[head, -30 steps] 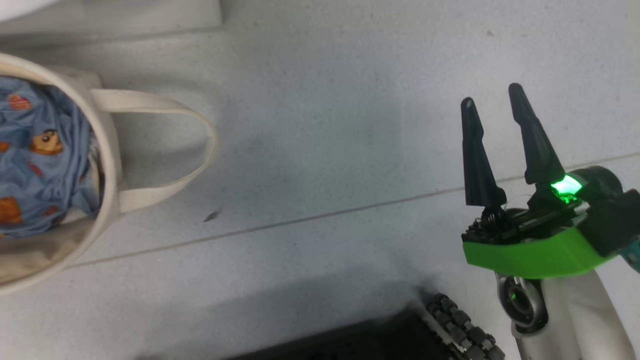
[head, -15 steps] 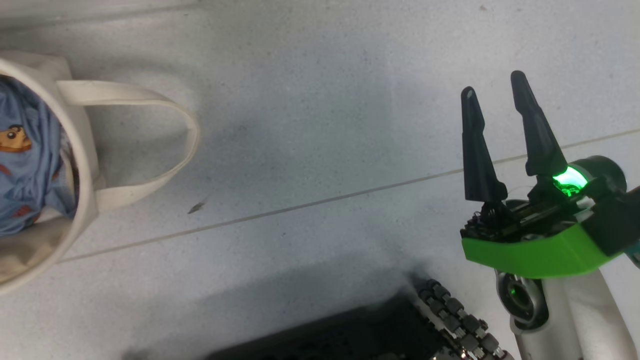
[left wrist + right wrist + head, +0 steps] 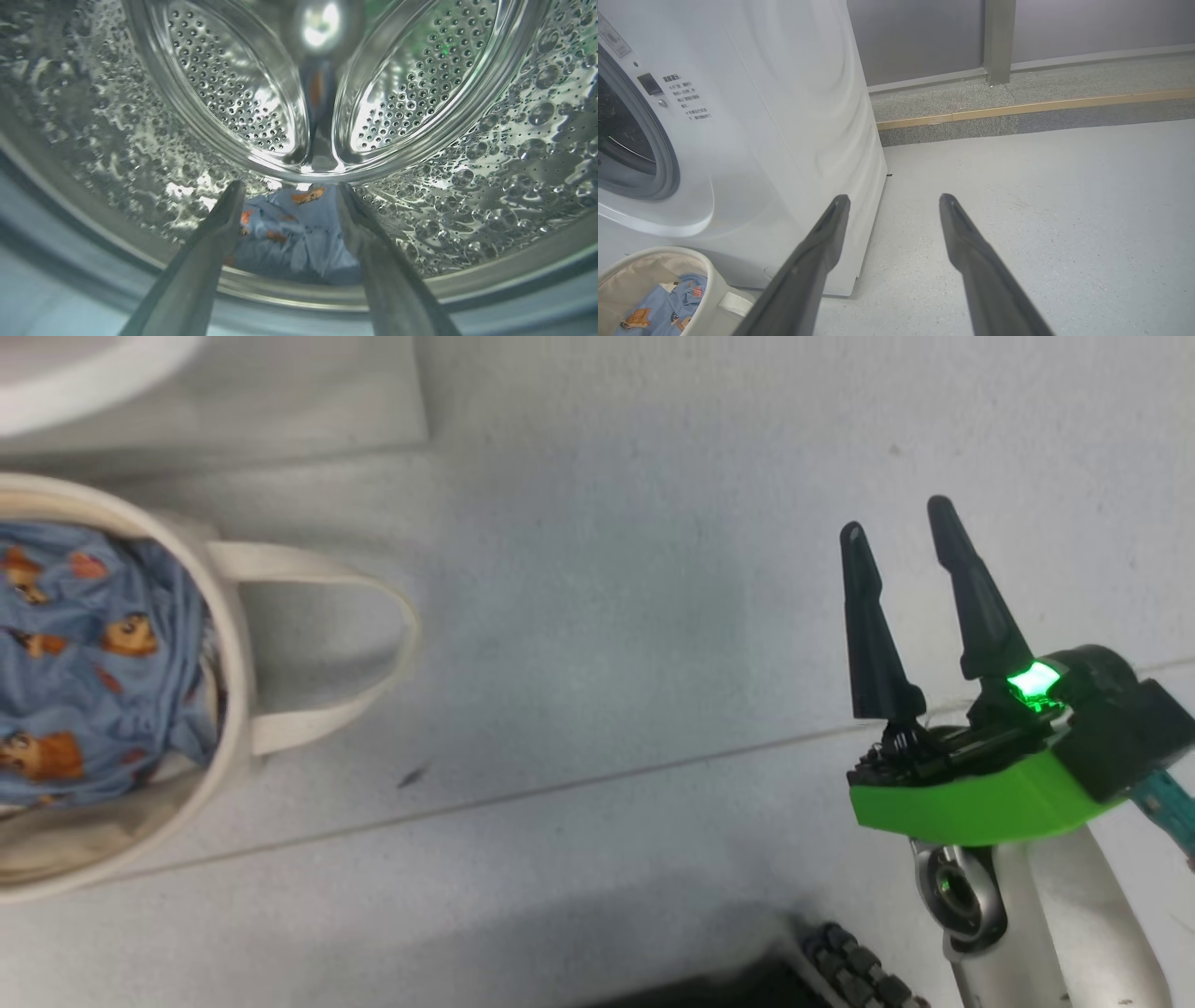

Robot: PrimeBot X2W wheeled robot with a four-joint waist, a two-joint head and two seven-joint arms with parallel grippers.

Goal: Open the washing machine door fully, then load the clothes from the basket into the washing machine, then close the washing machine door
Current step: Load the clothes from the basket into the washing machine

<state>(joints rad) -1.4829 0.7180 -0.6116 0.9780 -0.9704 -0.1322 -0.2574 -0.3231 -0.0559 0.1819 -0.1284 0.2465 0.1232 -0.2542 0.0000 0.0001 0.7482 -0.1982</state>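
My left gripper [image 3: 289, 186] is open inside the washing machine [image 3: 784, 116], its fingers pointing into the perforated steel drum [image 3: 233, 84]. One of the light blue clothes [image 3: 299, 233] lies on the drum floor just beyond the fingertips, free of them. The cream basket [image 3: 233, 644] stands on the floor at the machine's foot, with more printed blue clothes [image 3: 93, 663] in it. My right gripper [image 3: 894, 519] hovers open and empty over the floor, well to the right of the basket. The washing machine door is out of view.
The basket's loop handle [image 3: 373, 616] sticks out above the grey floor. My wheeled base [image 3: 859, 971] shows at the bottom edge. A raised kerb with a wooden strip [image 3: 1017, 109] and a post run behind the machine.
The head camera has shifted, so the basket shows more of its clothes and the machine's foot is back in view. My left gripper has opened. The right gripper has held its pose.
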